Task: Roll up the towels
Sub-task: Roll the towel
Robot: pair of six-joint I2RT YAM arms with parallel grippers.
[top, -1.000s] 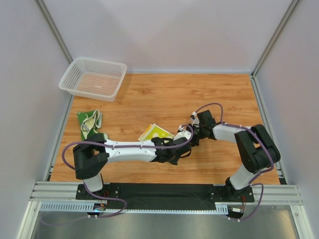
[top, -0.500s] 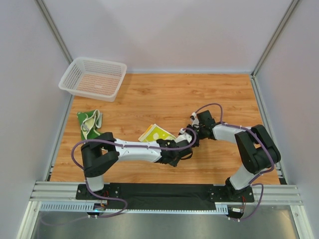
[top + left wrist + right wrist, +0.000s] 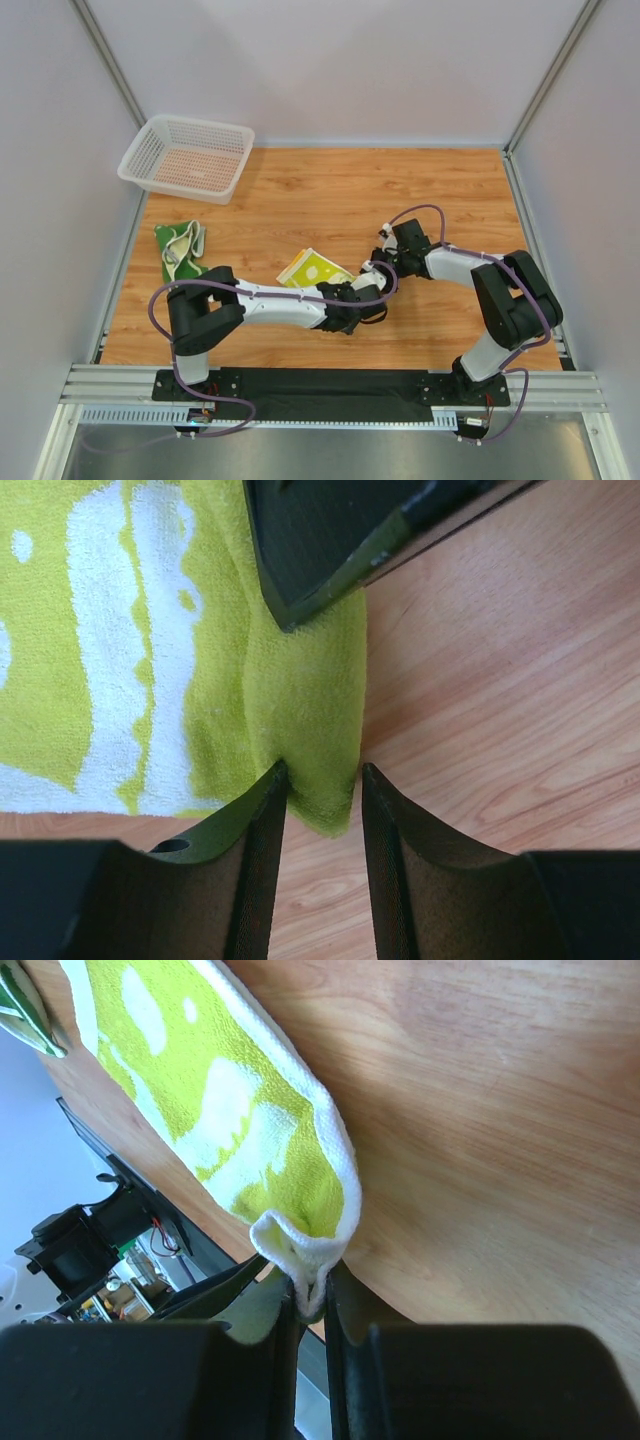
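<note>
A bright yellow-green towel (image 3: 314, 268) with white patches lies on the wooden table near its middle. My right gripper (image 3: 377, 268) is shut on the towel's white-hemmed corner (image 3: 300, 1245), which is pinched and lifted a little. My left gripper (image 3: 368, 290) sits just beside it at the same end. In the left wrist view its jaws (image 3: 322, 775) stand narrowly apart around the towel's edge (image 3: 310, 730); one finger touches the cloth and the other stands just off it. A cream and green patterned towel (image 3: 180, 248) lies bunched at the left.
A white mesh basket (image 3: 187, 157) stands at the back left corner. Grey walls close in both sides and the back. A black rail (image 3: 320, 385) runs along the near edge by the arm bases.
My left arm has swung so its gripper came a little lower and closer to the table. My right gripper has stayed in place, still holding the corner.
</note>
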